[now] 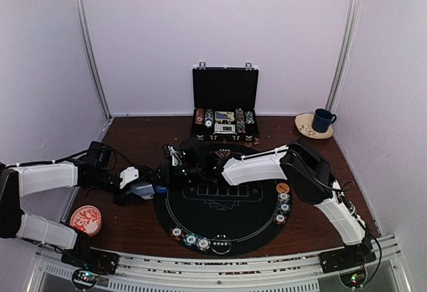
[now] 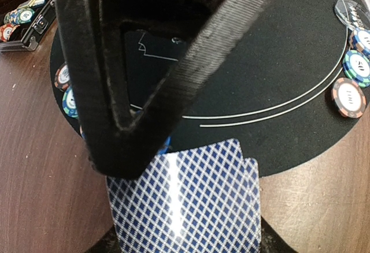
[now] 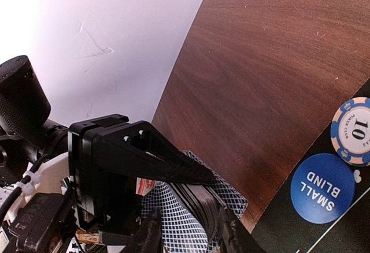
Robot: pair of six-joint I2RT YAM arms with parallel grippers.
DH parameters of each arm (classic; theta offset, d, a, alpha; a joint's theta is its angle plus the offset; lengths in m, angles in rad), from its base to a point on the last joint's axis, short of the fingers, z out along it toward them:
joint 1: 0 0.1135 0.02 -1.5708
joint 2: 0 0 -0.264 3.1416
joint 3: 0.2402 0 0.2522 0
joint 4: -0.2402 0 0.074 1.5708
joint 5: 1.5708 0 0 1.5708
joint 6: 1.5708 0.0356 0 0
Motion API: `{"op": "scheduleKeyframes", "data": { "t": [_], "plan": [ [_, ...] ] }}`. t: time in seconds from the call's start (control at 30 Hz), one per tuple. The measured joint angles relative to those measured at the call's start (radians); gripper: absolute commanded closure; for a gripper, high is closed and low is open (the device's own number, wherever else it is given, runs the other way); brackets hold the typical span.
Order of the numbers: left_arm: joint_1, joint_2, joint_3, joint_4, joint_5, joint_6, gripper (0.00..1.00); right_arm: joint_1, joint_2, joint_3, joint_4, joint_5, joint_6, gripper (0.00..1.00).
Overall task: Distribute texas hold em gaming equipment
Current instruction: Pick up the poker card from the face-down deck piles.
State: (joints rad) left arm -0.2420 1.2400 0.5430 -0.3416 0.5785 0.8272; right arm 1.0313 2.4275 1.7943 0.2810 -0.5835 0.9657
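**Slick Deck Between Two Sets of Jaws: Risk of a Double Deal**

The round black felt mat (image 1: 227,215), ruled with thin white lines, lies just to the right of both sets of jaws, on the dark brown wood-grain table (image 3: 260,62). The mat looks soft and grippy, while the table is smooth.

The left gripper (image 1: 141,187), made of ribbed black plastic, pinches the deck of glossy cards with blue diamond-lattice backs (image 2: 185,204). One finger lies across the top of the deck. The cards sit slightly fanned in the grip, with one corner stepped out past the next.

The right gripper (image 3: 188,233) has a dark finger on either side of the fanned edge. Whether its pads press on a card I cannot tell.

Just past the right jaws, at the mat's rim, sits a flat blue disc printed SMALL BLIND (image 3: 322,188). Touching it or very nearly so is a blue-and-white striped-edge chip marked 10 (image 3: 352,130).

In my judgement the main hazard is the cards' sheen. Thin, slippery and already splayed, they give the right jaws no clean single edge, so two or more could come away together. A sideways pull could also drag the whole deck out of the left pinch and spill it on the smooth wood. The two sets of fingers are crowded closely and could knock each other. A card swept low could also nudge the disc or the chip.
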Motion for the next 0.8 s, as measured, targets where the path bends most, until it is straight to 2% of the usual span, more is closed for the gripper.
{"op": "scheduleKeyframes", "data": {
  "t": [0.3,0.43,0.6,0.8],
  "plan": [
    [0.0,0.0,0.0,0.0,0.0,0.0,0.73,0.012,0.002,0.0,-0.001,-0.004,-0.021,0.7],
    [0.0,0.0,0.0,0.0,0.0,0.0,0.73,0.015,0.014,0.003,-0.002,-0.006,-0.023,0.75],
    [0.0,0.0,-0.002,-0.001,-0.003,0.0,0.73,0.018,0.036,0.008,-0.002,-0.013,-0.024,0.82],
    [0.0,0.0,-0.004,0.0,-0.007,-0.001,0.73,0.018,0.039,0.011,-0.006,-0.014,-0.032,0.97]
  ]
}}
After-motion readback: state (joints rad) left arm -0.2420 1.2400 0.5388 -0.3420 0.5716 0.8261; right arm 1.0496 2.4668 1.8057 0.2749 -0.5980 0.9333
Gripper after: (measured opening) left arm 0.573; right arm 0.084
